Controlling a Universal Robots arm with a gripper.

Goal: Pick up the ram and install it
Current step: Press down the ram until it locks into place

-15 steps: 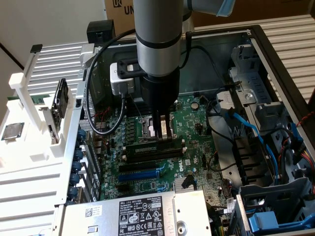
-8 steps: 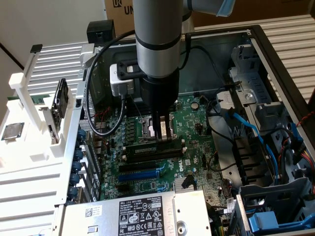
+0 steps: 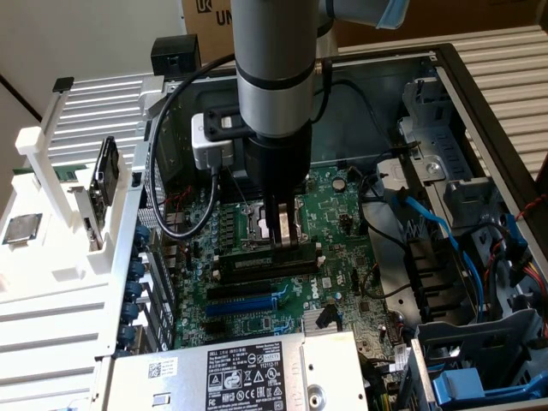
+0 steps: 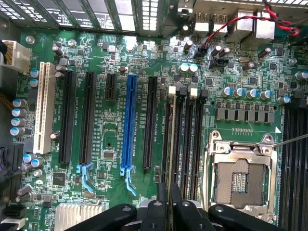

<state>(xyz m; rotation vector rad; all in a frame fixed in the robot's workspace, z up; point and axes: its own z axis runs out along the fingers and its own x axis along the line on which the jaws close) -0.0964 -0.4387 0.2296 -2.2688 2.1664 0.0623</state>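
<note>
The arm point(image 3: 274, 68) reaches down into the open PC case point(image 3: 479, 103), w/ the hand point(image 3: 282, 235) low over the motherboard point(image 3: 342, 214), just beside the CPU socket point(image 3: 257, 210).

In the wrist view the hand point(image 4: 168, 207) has its two black fingers point(image 4: 156, 211) pressed together on the ram point(image 4: 169, 144). The ram is seen edge-on as a thin pale line. It runs along the black memory slots point(image 4: 185, 130) and is lined up w/ the one nearest to the long black expansion slot point(image 4: 150, 122). I cannot tell if the lower edge is already in the slot or only above it.

The CPU socket point(image 4: 238, 178) is empty, its metal frame is closed, and it lies next to the memory slots on the side away from the blue slot point(image 4: 129, 125). Further from the ram are three more black slots and a white slot point(image 4: 44, 108). A silver heatsink point(image 4: 77, 214) sits near the fingers.

Exterior view: a grey power supply point(image 3: 248, 372) w/ a black label is at the near edge of the case, and blue cables point(image 3: 428, 223) are on the exterior view's right. On the exterior view's left there is a white rack point(image 3: 51, 282) outside the case, w/ a square processor chip point(image 3: 21, 229) lying on it and a small card point(image 3: 104, 180) standing upright in it.
</note>
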